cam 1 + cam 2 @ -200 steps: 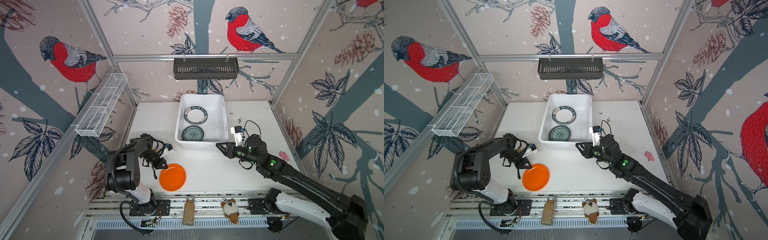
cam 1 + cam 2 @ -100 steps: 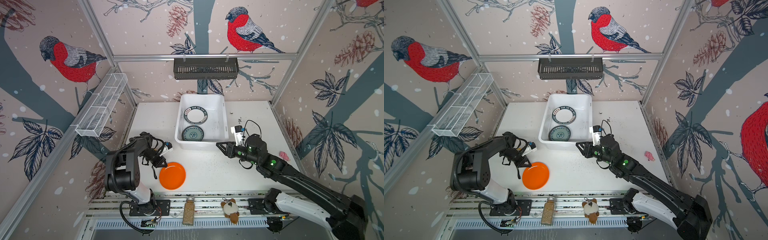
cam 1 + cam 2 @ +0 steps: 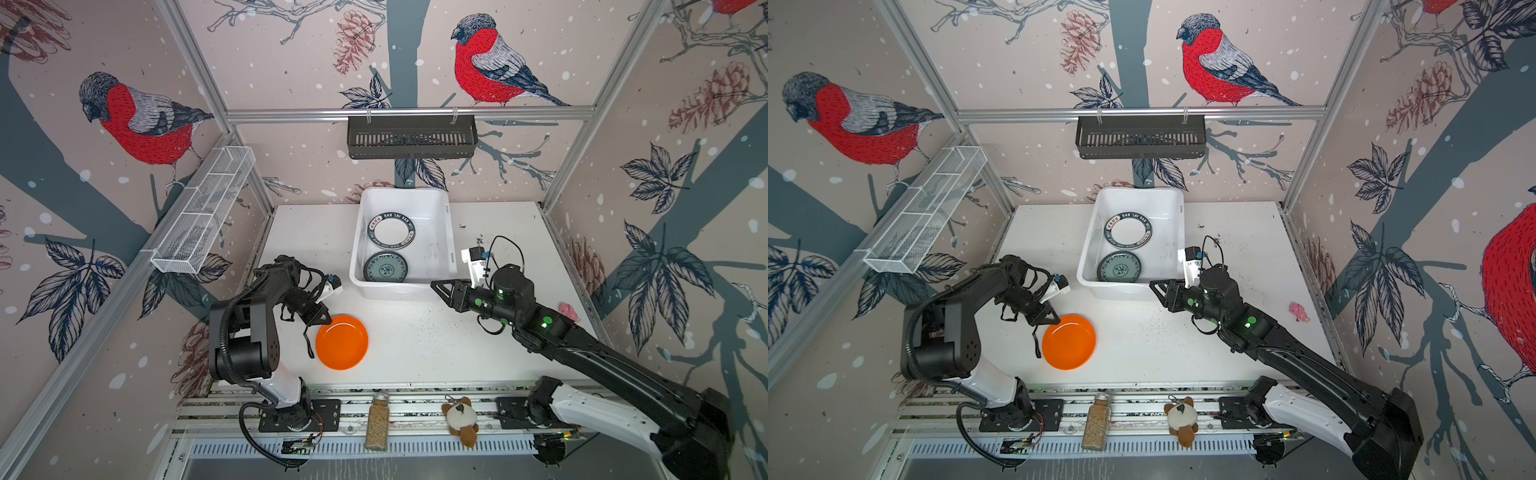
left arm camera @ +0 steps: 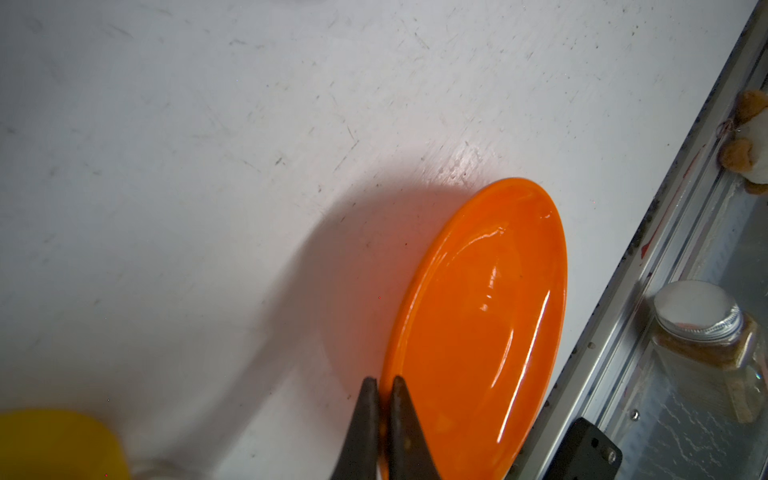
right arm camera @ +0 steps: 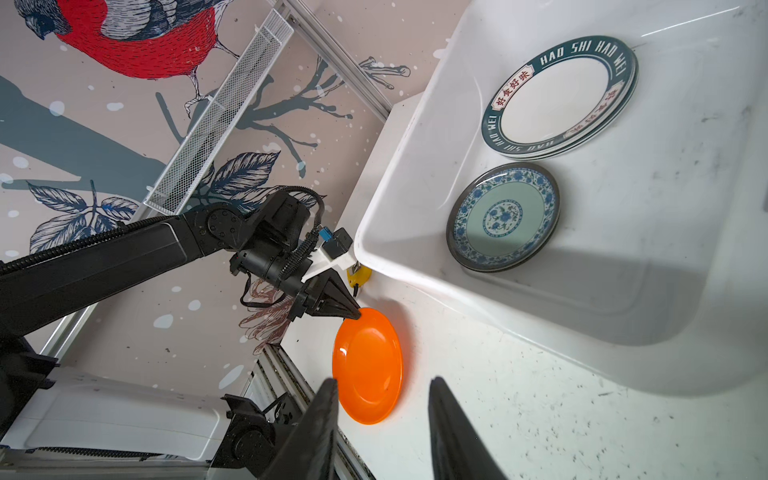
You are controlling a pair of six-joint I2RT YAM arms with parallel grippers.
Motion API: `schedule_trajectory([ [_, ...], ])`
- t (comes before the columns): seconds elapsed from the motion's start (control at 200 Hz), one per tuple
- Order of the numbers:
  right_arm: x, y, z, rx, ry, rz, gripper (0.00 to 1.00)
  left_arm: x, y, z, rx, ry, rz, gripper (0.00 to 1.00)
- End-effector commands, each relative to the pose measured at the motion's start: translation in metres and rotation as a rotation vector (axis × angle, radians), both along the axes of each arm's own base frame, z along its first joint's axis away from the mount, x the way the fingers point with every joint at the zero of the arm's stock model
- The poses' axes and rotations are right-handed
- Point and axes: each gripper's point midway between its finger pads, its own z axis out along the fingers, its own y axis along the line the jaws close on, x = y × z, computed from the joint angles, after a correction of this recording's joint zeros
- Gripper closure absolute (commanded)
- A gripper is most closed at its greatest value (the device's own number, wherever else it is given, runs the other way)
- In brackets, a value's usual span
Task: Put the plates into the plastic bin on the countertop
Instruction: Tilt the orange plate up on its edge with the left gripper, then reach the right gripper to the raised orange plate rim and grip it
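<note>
An orange plate [image 3: 341, 341] [image 3: 1069, 341] is being lifted off the white countertop [image 3: 415, 340] near its front edge. My left gripper [image 4: 384, 380] [image 3: 326, 321] is shut on that plate's rim, on the side towards the left arm. The white plastic bin [image 3: 451, 232] [image 5: 415, 166] stands at the back middle. Inside it are a stack of white plates with dark lettered rims [image 3: 392, 230] [image 5: 557, 99] and a teal-blue floral plate [image 3: 386, 267] [image 5: 503, 216]. My right gripper [image 3: 434, 284] [image 5: 382, 380] is open and empty, well above the countertop by the bin's front right corner and pointing towards the orange plate.
A black slotted basket [image 3: 411, 137] hangs on the back rail and a white wire mesh tray [image 3: 203, 212] on the left wall. A spice jar [image 3: 377, 422] and plush toy [image 3: 459, 419] sit on the front rail. A small pink thing [image 3: 568, 311] lies at the right edge, a yellow object [image 5: 359, 274] by the bin's front left corner.
The left gripper, holding the orange plate's rim, has lifted the plate slightly towards the bin. The right arm has stayed where it was.
</note>
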Motion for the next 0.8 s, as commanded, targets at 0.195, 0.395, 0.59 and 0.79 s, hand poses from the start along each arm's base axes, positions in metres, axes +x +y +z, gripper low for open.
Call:
schedule_trajectory([
  [0.195, -0.006, 0.021, 0.013, 0.043, -0.021, 0.087, 0.53, -0.007, -0.004, 0.015, -0.04, 0.014, -0.033, 1.0],
  [0.395, -0.013, 0.039, 0.005, 0.019, -0.005, 0.137, 0.52, -0.012, -0.007, 0.019, -0.058, 0.032, -0.034, 1.0],
  [0.59, -0.025, 0.052, -0.003, -0.027, -0.011, 0.136, 0.52, -0.003, -0.007, 0.028, -0.068, 0.009, -0.031, 1.0],
  [0.79, -0.052, 0.075, -0.024, -0.063, 0.016, 0.182, 0.52, -0.001, -0.008, 0.031, -0.078, 0.015, -0.026, 1.0],
])
